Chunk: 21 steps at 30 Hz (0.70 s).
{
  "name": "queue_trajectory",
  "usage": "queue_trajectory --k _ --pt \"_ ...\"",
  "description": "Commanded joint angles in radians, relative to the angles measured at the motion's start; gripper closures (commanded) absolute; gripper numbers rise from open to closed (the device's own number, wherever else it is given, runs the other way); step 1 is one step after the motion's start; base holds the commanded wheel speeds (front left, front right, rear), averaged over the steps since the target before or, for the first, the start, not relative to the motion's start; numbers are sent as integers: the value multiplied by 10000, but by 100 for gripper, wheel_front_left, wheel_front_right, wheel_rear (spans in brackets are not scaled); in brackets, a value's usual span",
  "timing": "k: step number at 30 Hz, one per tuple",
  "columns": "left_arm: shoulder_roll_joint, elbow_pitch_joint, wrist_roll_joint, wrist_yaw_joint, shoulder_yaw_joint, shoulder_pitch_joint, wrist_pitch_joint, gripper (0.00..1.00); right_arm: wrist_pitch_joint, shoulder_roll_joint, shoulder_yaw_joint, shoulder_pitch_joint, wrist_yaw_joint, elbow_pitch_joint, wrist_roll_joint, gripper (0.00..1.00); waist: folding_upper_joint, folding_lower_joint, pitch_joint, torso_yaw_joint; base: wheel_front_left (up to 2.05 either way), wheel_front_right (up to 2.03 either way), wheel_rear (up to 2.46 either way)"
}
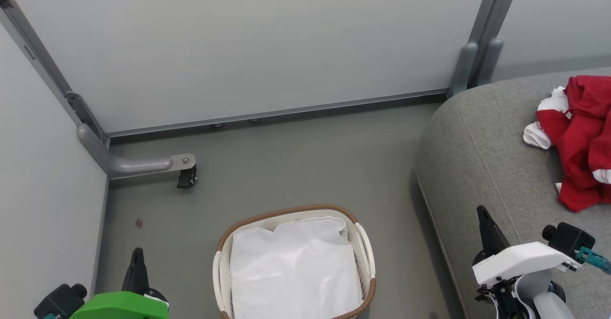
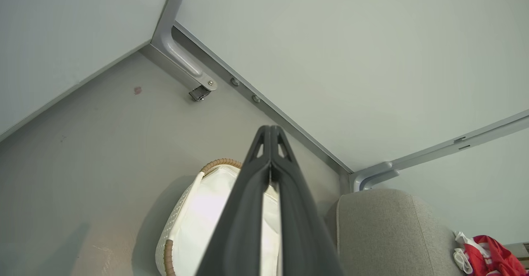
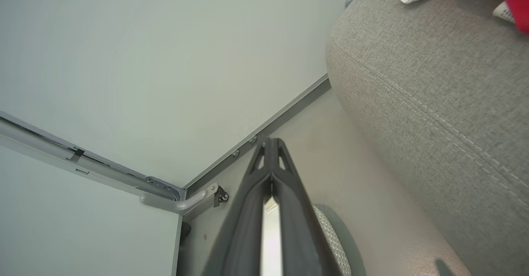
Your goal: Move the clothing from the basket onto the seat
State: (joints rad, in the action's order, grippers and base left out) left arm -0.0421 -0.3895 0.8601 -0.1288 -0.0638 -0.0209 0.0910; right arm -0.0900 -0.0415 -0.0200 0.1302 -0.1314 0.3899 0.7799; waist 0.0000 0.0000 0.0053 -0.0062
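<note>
The clothing lies on the seat, right of the basket, so with your left fingers and right fingers closed on nothing, you probably just finish.

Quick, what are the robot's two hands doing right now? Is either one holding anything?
Left hand: closed, holding nothing.
Right hand: closed, holding nothing.

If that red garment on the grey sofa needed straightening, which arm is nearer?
Right, probably: the right gripper sits by the grey fabric sofa cushion, nearer the red-and-white garment; the left gripper is beyond the oval white basket.
</note>
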Motion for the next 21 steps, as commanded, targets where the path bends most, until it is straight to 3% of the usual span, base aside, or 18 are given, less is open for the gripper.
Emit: queue_trajectory --k 1,21 --pt "-60 190 303 -11 -51 -305 -63 100 75 -57 -66 9 4 -201 356 100 0 0 -1 1 0 0 0" --pt "-78 591 2528 -17 -201 -514 -681 100 684 -74 -341 -65 7 -601 2804 100 0 0 -6 16 0 0 0"
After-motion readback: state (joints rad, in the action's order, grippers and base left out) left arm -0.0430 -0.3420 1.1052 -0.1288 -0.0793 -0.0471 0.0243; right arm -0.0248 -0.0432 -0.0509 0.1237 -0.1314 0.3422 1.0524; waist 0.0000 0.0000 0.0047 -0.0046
